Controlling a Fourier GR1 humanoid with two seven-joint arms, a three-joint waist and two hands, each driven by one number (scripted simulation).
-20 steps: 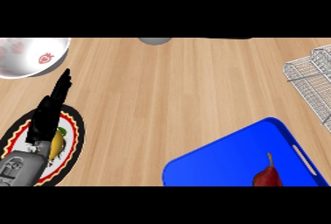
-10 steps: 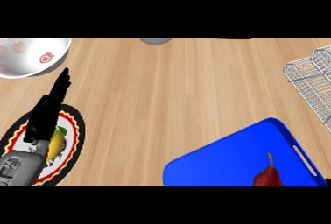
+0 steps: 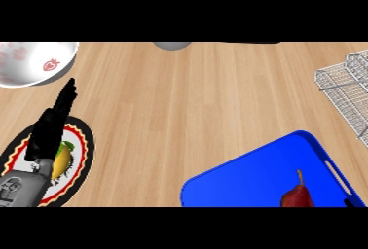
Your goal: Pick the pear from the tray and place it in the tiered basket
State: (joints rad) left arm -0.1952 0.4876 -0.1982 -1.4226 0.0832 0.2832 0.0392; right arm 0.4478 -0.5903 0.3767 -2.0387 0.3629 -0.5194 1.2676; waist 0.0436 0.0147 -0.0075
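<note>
Head view: dark-red pear [image 3: 296,194], upright stem, on blue tray [image 3: 244,180]; left hand [image 3: 52,124] fingers straight, empty.

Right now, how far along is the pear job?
Nothing looks done yet: the pear lies on the blue tray at lower right, untouched. Nothing is in hand; the left hand is open, fingers straight, over the plate at the left, and the right hand is just coming into view at the lower right. Left to do: grasp the pear and carry it to the wire basket at upper right.
</note>
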